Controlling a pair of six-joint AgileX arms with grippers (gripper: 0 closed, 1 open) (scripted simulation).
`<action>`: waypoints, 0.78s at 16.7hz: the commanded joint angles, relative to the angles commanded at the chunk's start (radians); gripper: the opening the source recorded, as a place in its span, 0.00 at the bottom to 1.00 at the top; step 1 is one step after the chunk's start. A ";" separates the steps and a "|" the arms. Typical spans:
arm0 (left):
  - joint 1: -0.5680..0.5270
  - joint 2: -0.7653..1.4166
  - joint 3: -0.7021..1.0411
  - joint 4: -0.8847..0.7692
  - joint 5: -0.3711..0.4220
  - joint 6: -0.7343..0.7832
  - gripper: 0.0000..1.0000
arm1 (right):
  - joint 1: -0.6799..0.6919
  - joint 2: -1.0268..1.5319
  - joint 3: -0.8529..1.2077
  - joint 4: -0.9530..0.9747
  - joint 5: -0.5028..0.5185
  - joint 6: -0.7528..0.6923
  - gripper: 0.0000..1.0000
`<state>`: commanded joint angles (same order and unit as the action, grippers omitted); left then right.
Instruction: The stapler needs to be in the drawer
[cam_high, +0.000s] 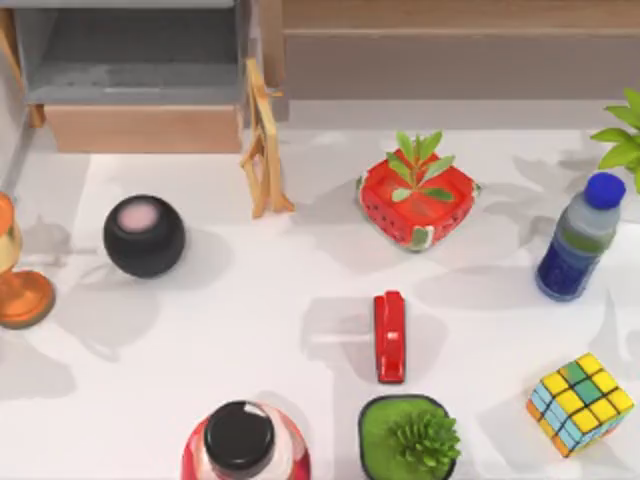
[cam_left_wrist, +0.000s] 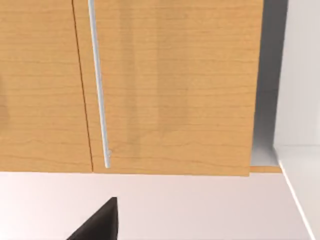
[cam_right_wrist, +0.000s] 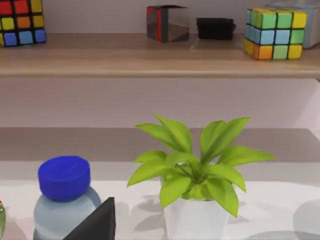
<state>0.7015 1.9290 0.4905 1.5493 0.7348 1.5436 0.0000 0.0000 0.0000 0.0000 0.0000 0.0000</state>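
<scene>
In the top view, the stapler (cam_high: 389, 337) lies flat on the white table (cam_high: 250, 340), a little right of the middle, with its long side running toward the far edge. Nothing holds it. The drawer (cam_high: 140, 80) is pulled open at the far left corner; its grey inside is bare and its tan front panel faces the table. Between the stapler and the drawer stand a small wooden easel (cam_high: 264, 140), just beside the drawer's right end, and a black round speaker (cam_high: 144, 236) more to the left. Beyond the stapler sits the watermelon planter (cam_high: 416, 200). Near its close end is a green succulent pot (cam_high: 408, 438), and left of that a red bottle with a black cap (cam_high: 243, 440). At the right side are a blue-capped water bottle (cam_high: 578, 240) and a Rubik's cube (cam_high: 580, 403). An orange goblet (cam_high: 18, 270) stands at the left edge.

In the left wrist view, a tan wooden panel with a thin metal handle (cam_left_wrist: 98, 85) is straight ahead, above the white surface. A dark part of the left gripper (cam_left_wrist: 97, 222) shows at the lower edge; I cannot tell how its pincer stands.

In the right wrist view, a leafy plant in a white pot (cam_right_wrist: 195, 175) and the water bottle (cam_right_wrist: 65, 197) are in front, with a shelf (cam_right_wrist: 150, 62) of cubes behind. A dark part of the right gripper (cam_right_wrist: 95, 222) shows; its pincer state I cannot tell.
</scene>
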 joint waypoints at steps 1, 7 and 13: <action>-0.024 -0.041 0.030 -0.008 -0.016 -0.029 1.00 | 0.000 0.000 0.000 0.000 0.000 0.000 1.00; -0.380 -0.192 0.296 -0.260 -0.137 -0.333 1.00 | 0.000 0.000 0.000 0.000 0.000 0.000 1.00; -0.922 -0.171 0.632 -0.764 -0.285 -0.785 1.00 | 0.000 0.000 0.000 0.000 0.000 0.000 1.00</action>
<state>-0.2209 1.7581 1.1230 0.7854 0.4500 0.7582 0.0000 0.0000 0.0000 0.0000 0.0000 0.0000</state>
